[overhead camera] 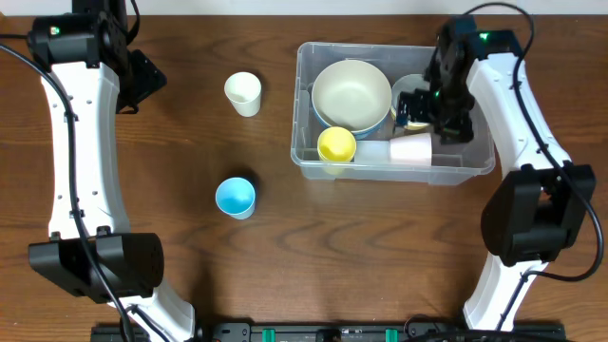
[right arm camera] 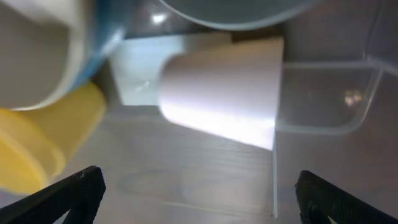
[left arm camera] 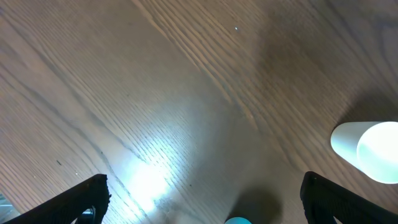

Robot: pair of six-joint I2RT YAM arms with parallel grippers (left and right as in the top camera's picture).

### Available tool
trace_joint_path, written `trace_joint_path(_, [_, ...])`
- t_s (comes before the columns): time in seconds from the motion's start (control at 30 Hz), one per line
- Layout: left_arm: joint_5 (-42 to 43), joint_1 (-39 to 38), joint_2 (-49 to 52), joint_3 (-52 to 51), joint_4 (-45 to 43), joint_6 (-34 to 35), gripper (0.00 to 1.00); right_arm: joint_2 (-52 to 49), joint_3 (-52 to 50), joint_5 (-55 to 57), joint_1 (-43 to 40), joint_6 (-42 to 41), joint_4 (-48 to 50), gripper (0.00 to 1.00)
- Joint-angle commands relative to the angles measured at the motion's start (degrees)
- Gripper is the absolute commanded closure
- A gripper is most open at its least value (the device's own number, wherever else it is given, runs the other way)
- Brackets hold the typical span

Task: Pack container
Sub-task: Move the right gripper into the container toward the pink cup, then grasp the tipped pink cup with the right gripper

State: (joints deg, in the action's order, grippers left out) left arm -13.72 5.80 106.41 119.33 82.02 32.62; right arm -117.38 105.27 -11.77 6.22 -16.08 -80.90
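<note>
Nearest the lens in the left wrist view, the left gripper (left arm camera: 211, 202) shows as two black finger ends in the lower corners, spread wide with nothing between them. Bare wooden table (left arm camera: 155, 93) fills the space ahead of the claw. A cream cup (left arm camera: 370, 149) stands ahead of the right-hand finger, and the rim of a blue cup (left arm camera: 238, 219) shows at the bottom edge, between the fingers.

Right wrist view: the right gripper (right arm camera: 199, 193) is likewise spread wide and holds nothing. Directly ahead of it, between the finger lines, a white cup (right arm camera: 224, 93) lies on its side on the floor of the container (right arm camera: 348, 93), whose clear wall rises beyond the right-hand finger. A yellow cup (right arm camera: 43, 137) lies ahead of the left-hand finger, with a cream bowl (right arm camera: 37, 56) with a blue outside above it. The rim of a second bowl (right arm camera: 236, 9) crosses the top edge.

Overhead view: the container sits under the right claw, which hangs over its right end, just beside the white cup. The bowl and the yellow cup lie in the container's other half. The left claw hovers over bare table, well apart from the container, with the cream cup nearest it and the blue cup farther off.
</note>
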Motion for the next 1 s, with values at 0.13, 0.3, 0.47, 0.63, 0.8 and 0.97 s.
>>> trace_joint_path(0.13, [-0.5, 0.0, 0.5, -0.3, 0.0, 0.0, 0.02, 0.1, -5.2, 1.9, -0.3, -1.7, 2.8, 0.01])
trace_joint_path(0.3, [-0.5, 0.0, 0.5, -0.3, 0.0, 0.0, 0.02, 0.1, -9.9, 1.9, -0.3, -1.6, 8.0, 0.01])
trace_joint_path(0.47, [-0.5, 0.0, 0.5, -0.3, 0.0, 0.0, 0.02, 0.1, -12.3, 1.9, -0.3, -1.1, 11.1, 0.01])
trace_joint_path(0.63, [-0.5, 0.0, 0.5, -0.3, 0.0, 0.0, 0.02, 0.1, -12.3, 1.9, -0.3, -1.0, 11.7, 0.11])
trace_joint_path(0.8, [-0.5, 0.0, 0.5, -0.3, 0.0, 0.0, 0.02, 0.1, -12.3, 1.9, -0.4, -1.0, 11.8, 0.34])
trace_joint_path(0.97, [-0.5, 0.0, 0.5, -0.3, 0.1, 0.0, 0.02, 0.1, -12.3, 1.9, -0.4, -1.0, 11.7, 0.42])
